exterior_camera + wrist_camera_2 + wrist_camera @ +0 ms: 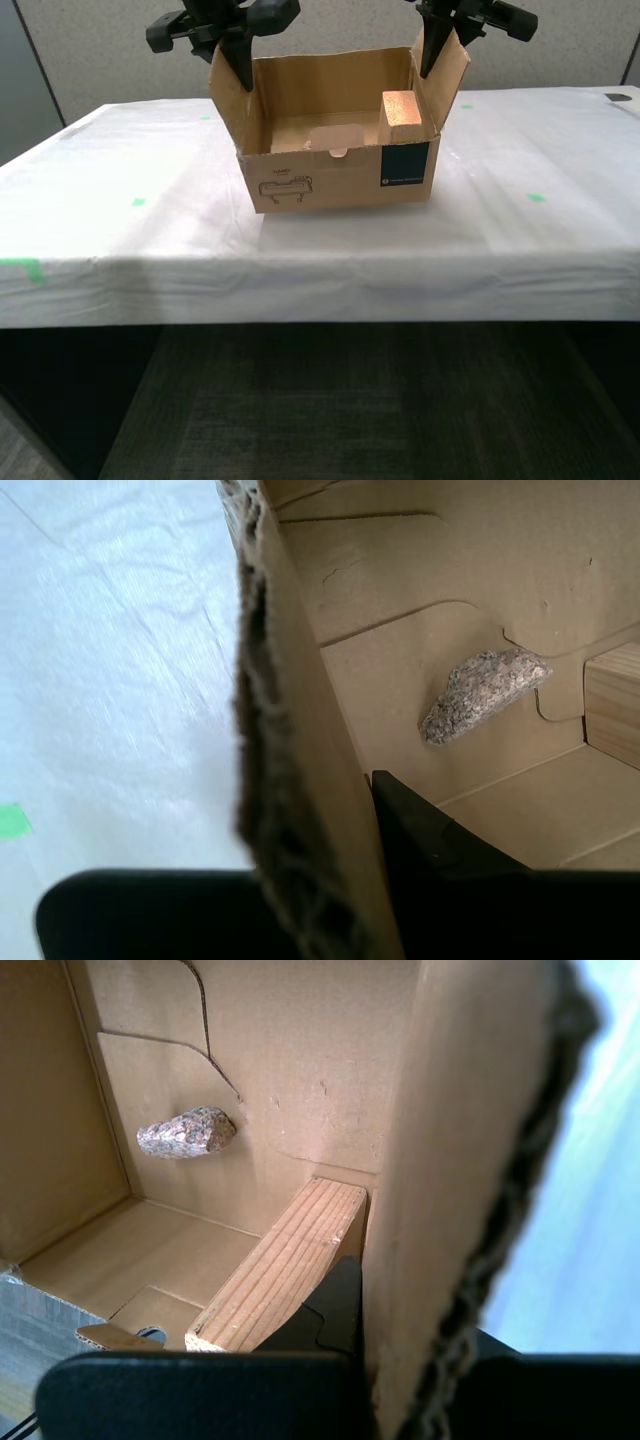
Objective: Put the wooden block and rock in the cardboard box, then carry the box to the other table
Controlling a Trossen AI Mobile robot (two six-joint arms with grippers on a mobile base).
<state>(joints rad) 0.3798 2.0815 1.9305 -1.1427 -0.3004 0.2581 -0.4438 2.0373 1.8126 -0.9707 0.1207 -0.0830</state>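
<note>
1. The exterior view: the cardboard box (340, 150) sits on the other table (150, 240), an arm at each side flap.
2. Second wrist view: my second gripper (330, 900) pinches a flap; the rock (483, 692) lies loose inside and may roll.
3. First wrist view: my first gripper (400, 1360) clamps the opposite flap beside the wooden block (285, 1265); flaps could tear.

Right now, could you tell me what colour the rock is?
Speckled beige-pink rock, clearest in the first wrist view.

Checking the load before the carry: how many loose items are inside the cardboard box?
2. The wooden block lies against the wall at the exterior view's right, beside my first tool's flap. The rock sits on the floor nearer the middle. Nothing else shows inside the cardboard box.
</note>
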